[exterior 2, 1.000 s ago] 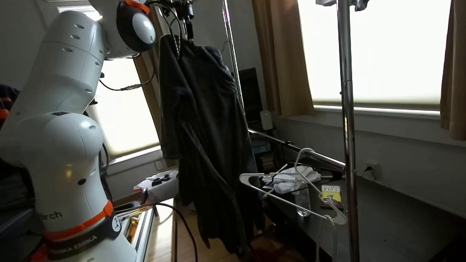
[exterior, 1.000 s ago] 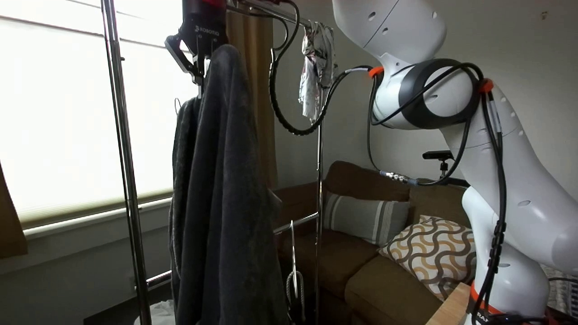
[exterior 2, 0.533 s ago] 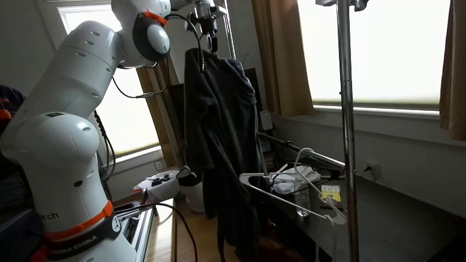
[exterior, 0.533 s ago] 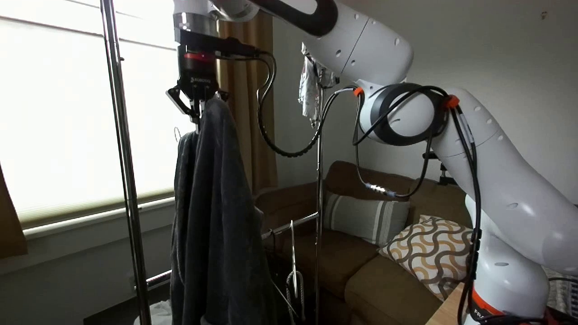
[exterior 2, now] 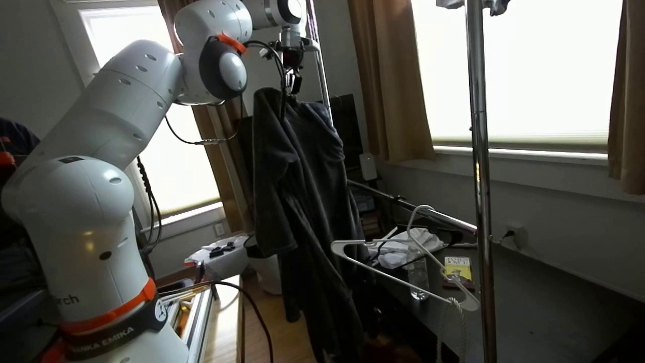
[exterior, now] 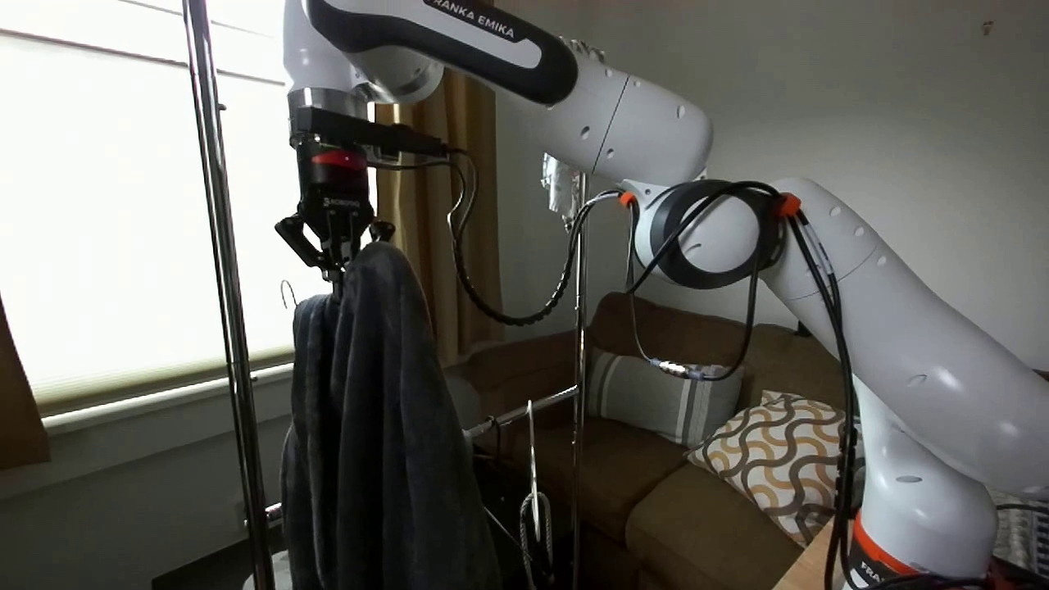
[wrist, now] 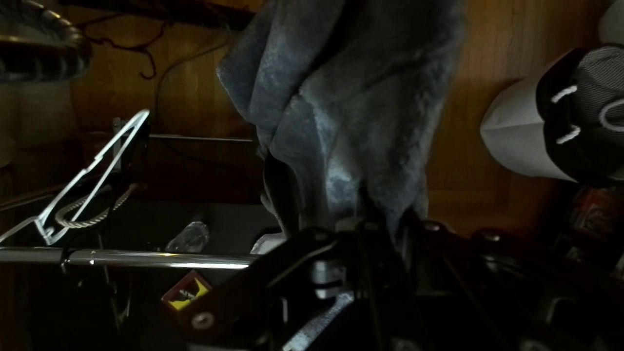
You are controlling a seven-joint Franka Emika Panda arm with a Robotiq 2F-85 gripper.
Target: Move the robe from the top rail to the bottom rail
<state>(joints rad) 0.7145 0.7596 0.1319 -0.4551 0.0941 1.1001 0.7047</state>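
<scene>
My gripper (exterior: 338, 283) sits left of centre in an exterior view, jaws nearly together on a pinch of dark cloth at the top of the robe (exterior: 377, 410). Can't tell if anything stiff is in the bite too. The robe droops down from there, so I'd call this mid-transfer, hanging up not yet done. Biggest worry: that's a lot of heavy-looking cloth on a tiny pinch. Any drag from below and it could creep out and I lose the lot.

Thin hook (exterior: 292, 289) pokes up just left of the grip. It's off to the side of where I'm holding, so the weight could twist it and I'd bring it down facing wrong and miss.

Post (exterior: 224, 270) is left of the robe in frame, easy to clip if I swing that way. The bottom rail (exterior: 524, 412) vanishes behind the robe; no clue whether they touch. Hook's well above it, so if I rush down, folds could bunch there and hold the hook off.

White hanger (exterior 2: 398, 280), lower right of an exterior view, hangs on the same rail, rope (exterior 2: 463, 322) looped on it; a loose fold could snag either. Past that, a swinging hem might knock the bottle (exterior 2: 417, 275) on the desk (exterior 2: 544, 302).
</scene>
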